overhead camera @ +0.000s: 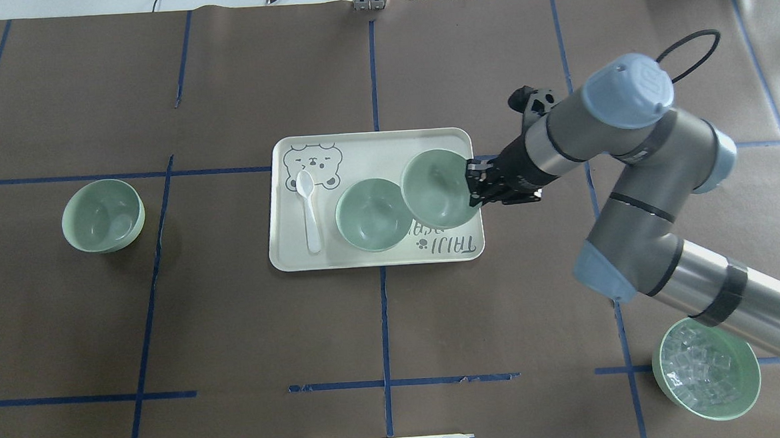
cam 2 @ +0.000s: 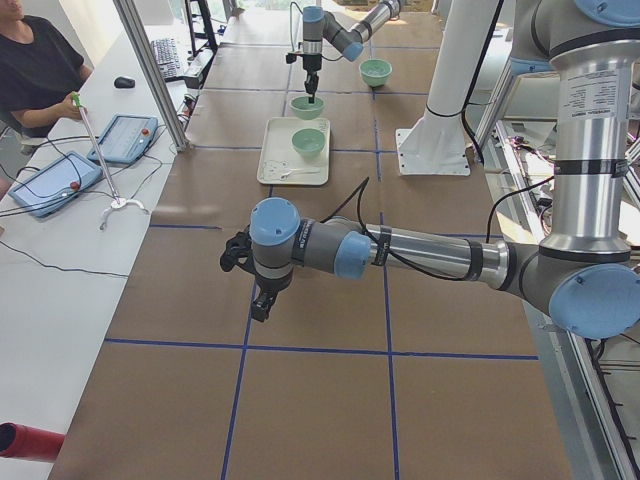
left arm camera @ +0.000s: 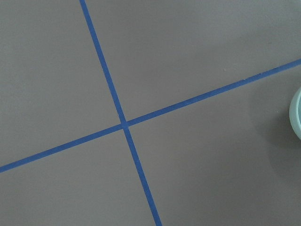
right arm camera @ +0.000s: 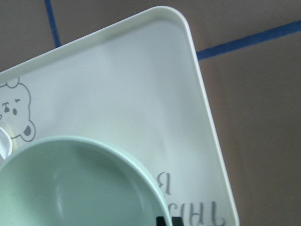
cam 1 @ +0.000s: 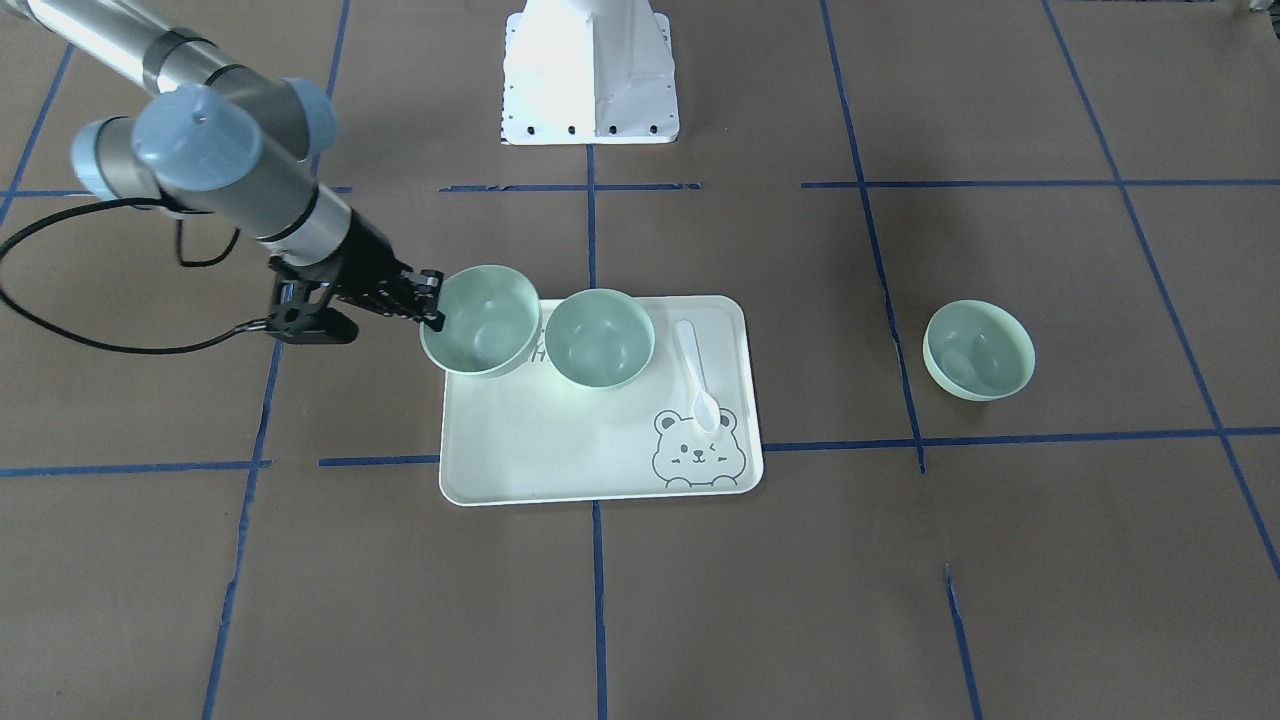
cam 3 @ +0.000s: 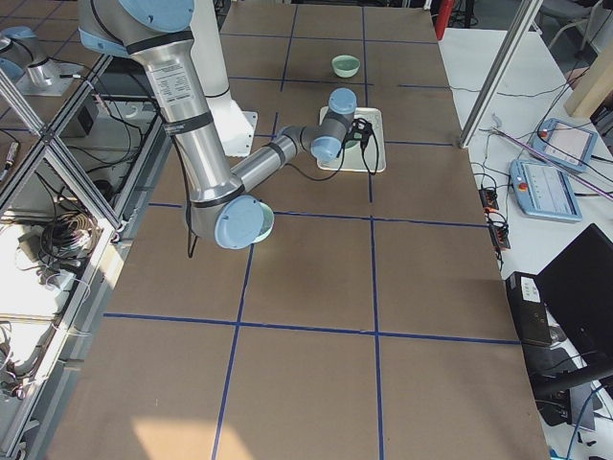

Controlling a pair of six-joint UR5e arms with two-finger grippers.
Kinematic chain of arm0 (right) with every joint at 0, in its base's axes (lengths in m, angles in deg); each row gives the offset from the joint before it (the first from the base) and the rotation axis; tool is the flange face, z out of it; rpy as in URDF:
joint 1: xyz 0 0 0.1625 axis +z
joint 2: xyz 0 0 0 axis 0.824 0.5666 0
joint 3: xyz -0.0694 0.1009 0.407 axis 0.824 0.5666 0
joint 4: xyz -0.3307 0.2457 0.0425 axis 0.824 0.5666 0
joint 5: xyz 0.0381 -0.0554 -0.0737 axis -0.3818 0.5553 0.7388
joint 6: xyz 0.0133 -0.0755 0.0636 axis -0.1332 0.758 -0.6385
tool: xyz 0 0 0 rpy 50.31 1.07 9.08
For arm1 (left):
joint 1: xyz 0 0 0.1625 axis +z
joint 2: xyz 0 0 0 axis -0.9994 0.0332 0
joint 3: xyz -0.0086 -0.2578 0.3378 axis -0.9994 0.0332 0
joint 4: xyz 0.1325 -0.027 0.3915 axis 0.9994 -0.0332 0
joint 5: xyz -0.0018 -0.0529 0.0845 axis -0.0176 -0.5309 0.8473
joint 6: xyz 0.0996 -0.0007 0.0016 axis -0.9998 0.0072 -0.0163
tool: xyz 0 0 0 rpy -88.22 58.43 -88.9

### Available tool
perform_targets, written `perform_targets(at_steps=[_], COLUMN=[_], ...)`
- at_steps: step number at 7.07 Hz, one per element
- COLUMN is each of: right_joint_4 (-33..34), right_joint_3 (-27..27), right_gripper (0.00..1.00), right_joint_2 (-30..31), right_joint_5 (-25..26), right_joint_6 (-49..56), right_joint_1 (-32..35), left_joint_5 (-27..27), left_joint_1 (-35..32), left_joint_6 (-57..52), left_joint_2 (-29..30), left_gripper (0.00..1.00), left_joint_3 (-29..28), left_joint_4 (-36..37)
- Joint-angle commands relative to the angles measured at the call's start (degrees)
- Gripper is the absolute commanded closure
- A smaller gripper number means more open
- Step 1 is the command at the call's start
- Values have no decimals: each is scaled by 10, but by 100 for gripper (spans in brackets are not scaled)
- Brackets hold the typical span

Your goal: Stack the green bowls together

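I see right gripper (overhead camera: 474, 185) pinching rim of smooth, glossy round mint bowl (overhead camera: 436, 188) over pale rounded-corner tray (overhead camera: 373, 146); twin bowl (overhead camera: 372, 214) sits on tray. Left gripper (cam 2: 252, 288): empty; whether open or shut, can't tell.

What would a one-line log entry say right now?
right gripper: shut on held green bowl over bear-print tray | second green bowl: on tray | third green bowl: on table, apart | left gripper: empty, open or shut unclear

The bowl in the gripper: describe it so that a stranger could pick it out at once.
Find the bear-print tray mid-table. Over its right end in the overhead view is the held bowl, beside a second bowl. Only the held bowl has the right gripper pinching its rim.
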Motion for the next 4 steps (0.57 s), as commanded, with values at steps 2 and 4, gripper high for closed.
perform_targets(at_steps=[2,4], right_joint_4=[96,95], right_joint_3=[31,49], right_gripper=[100,100], right_joint_2=[-93,-110], right_joint_5=[57,60], right_joint_6=[-22,-41], right_joint_1=[-47,-48], left_joint_5=[5,5], left_joint_1=[104,130], left_joint_6=[229,314], left_joint_2=[3,2], left_gripper=[0,0], left_joint_3=[-3,-3], left_joint_4=[-117,-170])
